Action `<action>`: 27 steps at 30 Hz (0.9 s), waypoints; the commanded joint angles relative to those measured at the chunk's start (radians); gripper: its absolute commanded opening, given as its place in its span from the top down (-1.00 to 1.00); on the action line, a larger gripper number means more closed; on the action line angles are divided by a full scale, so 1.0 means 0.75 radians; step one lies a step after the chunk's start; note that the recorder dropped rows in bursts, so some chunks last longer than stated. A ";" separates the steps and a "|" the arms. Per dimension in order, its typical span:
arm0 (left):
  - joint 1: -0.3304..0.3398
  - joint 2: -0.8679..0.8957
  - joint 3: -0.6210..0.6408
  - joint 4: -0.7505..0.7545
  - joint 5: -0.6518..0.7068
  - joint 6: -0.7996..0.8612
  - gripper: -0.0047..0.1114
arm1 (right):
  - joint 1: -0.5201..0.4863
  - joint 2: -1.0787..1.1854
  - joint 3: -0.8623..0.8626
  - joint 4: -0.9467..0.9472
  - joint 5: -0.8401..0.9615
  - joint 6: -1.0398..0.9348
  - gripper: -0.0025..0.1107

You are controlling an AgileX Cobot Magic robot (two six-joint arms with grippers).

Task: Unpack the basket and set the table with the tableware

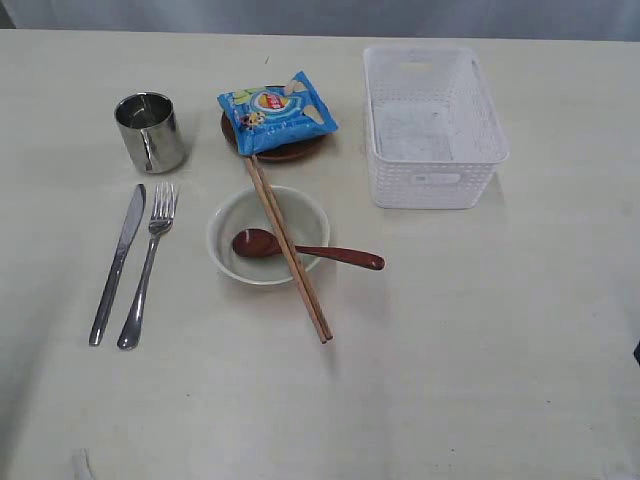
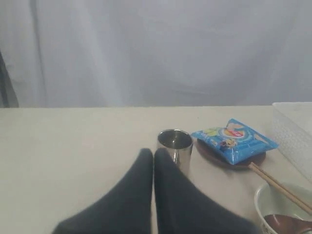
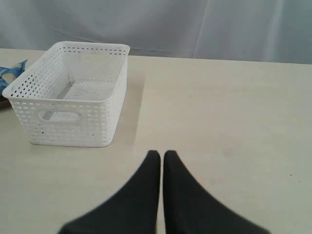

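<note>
The white basket (image 1: 434, 125) (image 3: 73, 92) stands empty at the back right of the table (image 1: 500, 330). A steel knife (image 1: 119, 262) and fork (image 1: 148, 264) lie side by side at the left, behind them a steel cup (image 1: 150, 131) (image 2: 175, 143). A white bowl (image 1: 267, 236) holds a reddish-brown spoon (image 1: 300, 248), and two chopsticks (image 1: 287, 246) lie across it. A blue chip bag (image 1: 277, 110) (image 2: 234, 139) rests on a small brown plate (image 1: 285, 150). My left gripper (image 2: 153, 152) is shut and empty, short of the cup. My right gripper (image 3: 161, 155) is shut and empty over bare table, apart from the basket. Neither gripper shows in the exterior view.
A pale curtain (image 2: 146, 48) hangs behind the table's far edge. Bare tabletop lies in front of the basket and along the near edge.
</note>
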 commanded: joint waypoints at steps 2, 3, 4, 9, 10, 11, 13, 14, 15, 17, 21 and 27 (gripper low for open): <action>-0.067 -0.004 0.122 0.019 -0.073 0.000 0.92 | -0.001 -0.008 0.004 -0.011 -0.005 -0.003 0.90; -0.067 -0.004 0.137 0.019 -0.073 0.000 0.92 | -0.001 -0.008 0.004 -0.011 -0.005 -0.003 0.90; -0.067 -0.004 0.164 0.016 -0.073 0.000 0.92 | -0.001 -0.008 0.004 -0.011 -0.005 -0.003 0.90; -0.067 -0.004 0.217 0.016 -0.043 -0.009 0.92 | -0.001 -0.008 0.004 -0.011 -0.005 -0.003 0.90; -0.067 -0.004 0.217 0.016 -0.043 -0.009 0.92 | -0.001 -0.008 0.004 -0.011 -0.005 -0.003 0.90; -0.067 -0.004 0.217 0.016 -0.041 -0.009 0.92 | -0.001 -0.008 0.004 -0.011 -0.005 -0.003 0.90; -0.067 -0.004 0.217 0.016 -0.038 -0.004 0.92 | -0.001 -0.008 0.004 -0.011 -0.005 -0.003 0.90; -0.067 -0.004 0.217 0.016 -0.034 0.000 0.92 | -0.001 -0.008 0.004 -0.011 -0.005 -0.003 0.90; -0.067 -0.004 0.217 0.016 -0.034 0.000 0.92 | -0.001 -0.008 0.004 -0.011 -0.005 -0.003 0.90; -0.067 -0.004 0.217 0.016 -0.034 0.000 0.92 | -0.001 -0.008 0.004 -0.011 -0.005 -0.003 0.90; -0.067 -0.004 0.217 0.016 -0.034 0.000 0.92 | -0.001 -0.008 0.004 -0.011 -0.005 -0.003 0.90; -0.067 -0.004 0.217 0.016 -0.034 0.000 0.92 | -0.001 -0.008 0.004 -0.011 -0.005 -0.003 0.90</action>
